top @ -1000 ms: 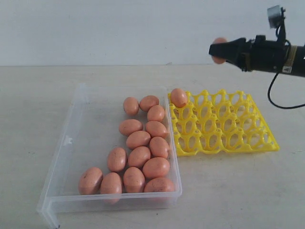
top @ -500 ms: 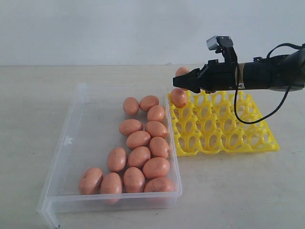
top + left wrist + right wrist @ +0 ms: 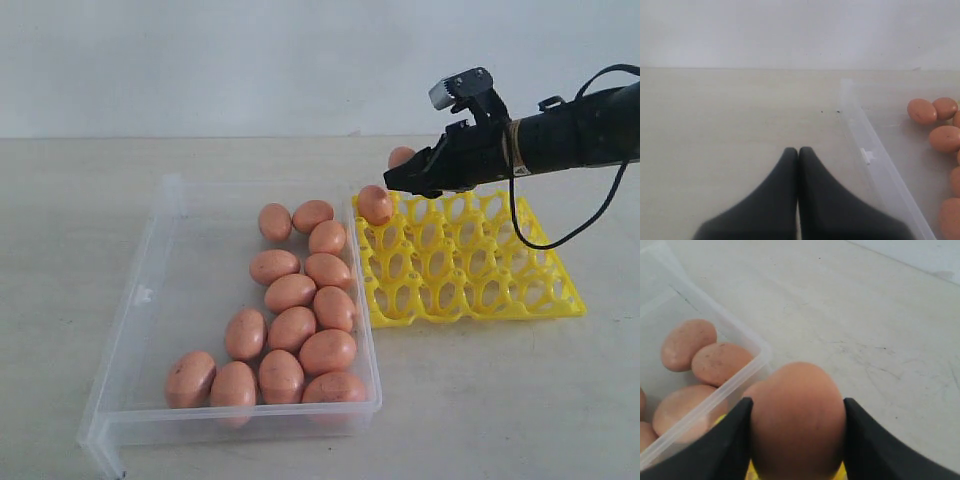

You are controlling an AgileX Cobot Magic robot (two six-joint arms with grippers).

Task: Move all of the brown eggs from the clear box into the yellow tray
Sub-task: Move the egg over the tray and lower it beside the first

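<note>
Several brown eggs lie in the clear box at the left of the exterior view. One brown egg sits in the far left corner cup of the yellow tray. My right gripper hangs just above the tray's far left part, shut on another brown egg, whose top shows at the fingertips. My left gripper is shut and empty over bare table beside the box wall; it is out of the exterior view.
The yellow tray stands against the clear box's right wall. A black cable loops down from the right arm over the tray's far right part. A pale wall runs behind the table. Bare table lies in front of both containers.
The right arm has swung in from the upper right with the egg to above the tray's far left corner, then tilted downward and drawn slightly right. The left gripper's earlier state is not shown.
</note>
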